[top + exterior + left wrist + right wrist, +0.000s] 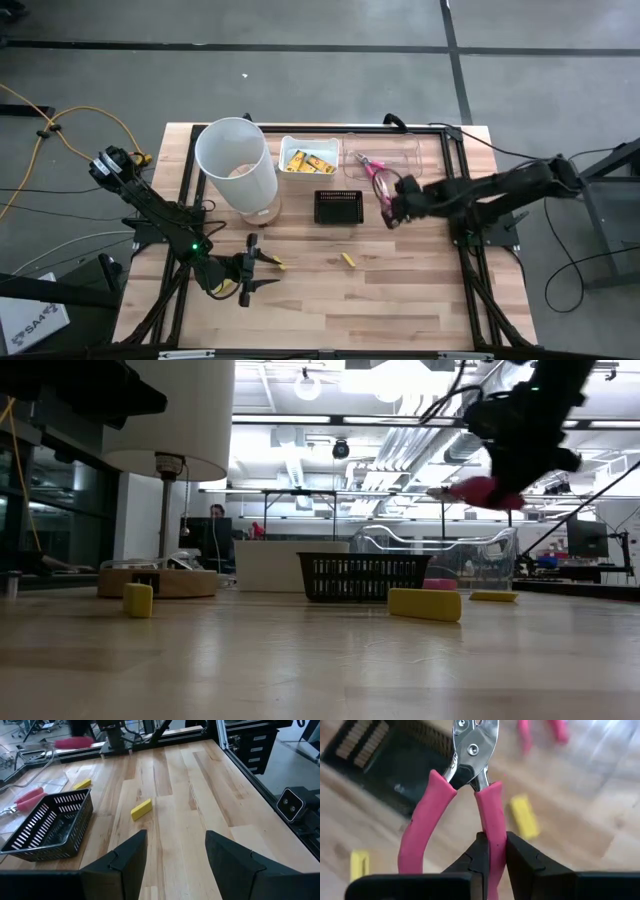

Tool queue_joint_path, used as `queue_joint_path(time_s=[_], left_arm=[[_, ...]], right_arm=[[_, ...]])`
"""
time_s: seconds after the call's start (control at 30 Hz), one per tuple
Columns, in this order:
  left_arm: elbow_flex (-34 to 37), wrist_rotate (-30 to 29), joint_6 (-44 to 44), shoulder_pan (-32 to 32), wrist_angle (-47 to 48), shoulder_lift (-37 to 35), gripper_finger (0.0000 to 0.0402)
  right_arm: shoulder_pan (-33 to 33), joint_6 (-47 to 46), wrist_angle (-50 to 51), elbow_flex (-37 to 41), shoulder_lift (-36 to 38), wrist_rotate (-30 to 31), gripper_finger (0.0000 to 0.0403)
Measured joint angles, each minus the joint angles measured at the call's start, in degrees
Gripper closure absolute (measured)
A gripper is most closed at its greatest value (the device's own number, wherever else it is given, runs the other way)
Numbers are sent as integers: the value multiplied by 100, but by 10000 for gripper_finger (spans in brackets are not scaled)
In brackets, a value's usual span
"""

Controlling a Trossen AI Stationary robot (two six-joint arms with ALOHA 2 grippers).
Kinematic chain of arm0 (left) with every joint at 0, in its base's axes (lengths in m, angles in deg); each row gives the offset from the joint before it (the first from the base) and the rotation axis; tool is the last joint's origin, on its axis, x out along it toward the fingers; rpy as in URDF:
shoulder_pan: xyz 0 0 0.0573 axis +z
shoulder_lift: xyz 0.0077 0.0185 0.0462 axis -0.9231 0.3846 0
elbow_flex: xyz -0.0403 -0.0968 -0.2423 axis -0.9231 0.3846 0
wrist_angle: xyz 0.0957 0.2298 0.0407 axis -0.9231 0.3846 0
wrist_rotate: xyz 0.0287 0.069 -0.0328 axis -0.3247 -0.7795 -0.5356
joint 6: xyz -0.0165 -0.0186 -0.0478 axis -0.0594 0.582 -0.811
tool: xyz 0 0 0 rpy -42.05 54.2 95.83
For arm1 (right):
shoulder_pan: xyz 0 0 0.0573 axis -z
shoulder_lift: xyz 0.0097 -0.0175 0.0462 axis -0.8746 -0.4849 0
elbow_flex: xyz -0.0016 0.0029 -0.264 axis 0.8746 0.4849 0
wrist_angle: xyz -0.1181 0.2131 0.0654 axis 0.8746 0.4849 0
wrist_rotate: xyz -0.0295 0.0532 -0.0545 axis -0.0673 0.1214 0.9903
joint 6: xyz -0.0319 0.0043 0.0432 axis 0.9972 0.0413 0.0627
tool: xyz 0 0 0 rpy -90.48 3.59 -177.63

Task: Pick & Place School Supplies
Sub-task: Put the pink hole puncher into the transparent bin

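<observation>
Above the surface, the right hand pinches one pink-handled tool; the left hand waits spread. Yellow blocks and the second tool remain loose.

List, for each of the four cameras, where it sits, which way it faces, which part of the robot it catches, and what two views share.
High: overhead, facing straight down; both arms, white bin.
Low: table height, facing level across; black basket, right gripper holding pink-handled tool.
Left wrist: on left arm, facing over its open fingers; yellow block.
Right wrist: on right arm; fingers shut on one pink handle.
Shared: basket and yellow block appear in high, low and left wrist views.
</observation>
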Motion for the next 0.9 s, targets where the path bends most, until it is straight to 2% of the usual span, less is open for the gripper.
queue_joint_path(time_s=[0.2, 0.5, 0.7, 0.9], left_arm=[[-1, 0, 0, 0, 0, 0, 208], [-1, 2, 0, 0, 0, 0, 208], [-1, 2, 0, 0, 0, 0, 208], [-1, 1, 0, 0, 0, 0, 208]], right_arm=[[1274, 1520, -4, -337, 95, -117, 363], [3064, 3613, -11, -407, 37, -518, 363], [3717, 4461, -269, -407, -190, -698, 363], [3985, 4911, -711, -407, -684, -966, 363]])
